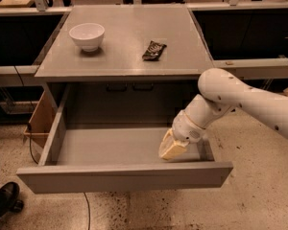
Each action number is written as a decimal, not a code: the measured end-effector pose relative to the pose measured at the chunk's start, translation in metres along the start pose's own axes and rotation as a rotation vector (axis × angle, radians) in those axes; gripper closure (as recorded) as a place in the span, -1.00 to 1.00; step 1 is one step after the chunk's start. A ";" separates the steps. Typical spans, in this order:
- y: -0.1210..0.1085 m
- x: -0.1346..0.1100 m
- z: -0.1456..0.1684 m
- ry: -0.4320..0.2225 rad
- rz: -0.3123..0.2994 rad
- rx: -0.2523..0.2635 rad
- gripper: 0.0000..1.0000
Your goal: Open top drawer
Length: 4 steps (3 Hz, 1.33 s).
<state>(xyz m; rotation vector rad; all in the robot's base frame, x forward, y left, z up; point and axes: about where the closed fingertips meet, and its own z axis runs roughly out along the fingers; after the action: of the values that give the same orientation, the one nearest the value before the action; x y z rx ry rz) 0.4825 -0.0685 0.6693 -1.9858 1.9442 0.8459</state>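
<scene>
Camera view of a grey cabinet from above and in front. The top drawer (125, 176) stands open, drawn well out from the cabinet body toward 6 o'clock; its wide flat front panel spans the lower part of the view, and its deep grey box interior is exposed behind it. The gripper (173, 146), tan in colour, sits inside the drawer at roughly 5 o'clock from the centre of the view, close behind the front panel and near the drawer's right wall; it is closed; whether it is gripping anything cannot be told. The white arm (249, 99) enters from 3 o'clock and slopes down over the drawer's right side to the gripper. On the cabinet top (125, 63), a white bowl (87, 36) stands upright at 11 o'clock, and a dark packet (154, 51) lies flat near 12 o'clock, well apart from the bowl. A wooden panel (41, 123) shows beside the drawer's left wall at 9 o'clock. A dark shoe (5, 198) rests on the speckled floor (259, 195) at 8 o'clock, and a thin cable (86, 210) runs across the floor beneath the drawer front.
</scene>
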 end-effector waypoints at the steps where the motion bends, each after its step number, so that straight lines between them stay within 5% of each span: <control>1: 0.023 0.001 0.007 0.006 0.012 -0.101 1.00; 2: 0.060 0.006 0.016 0.014 0.031 -0.235 1.00; 3: 0.077 0.008 0.019 0.016 0.042 -0.293 1.00; 4: 0.073 0.013 0.005 0.019 0.062 -0.223 1.00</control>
<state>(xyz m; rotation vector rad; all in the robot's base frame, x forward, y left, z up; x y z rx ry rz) 0.4095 -0.0831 0.6750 -2.0685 2.0079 1.1077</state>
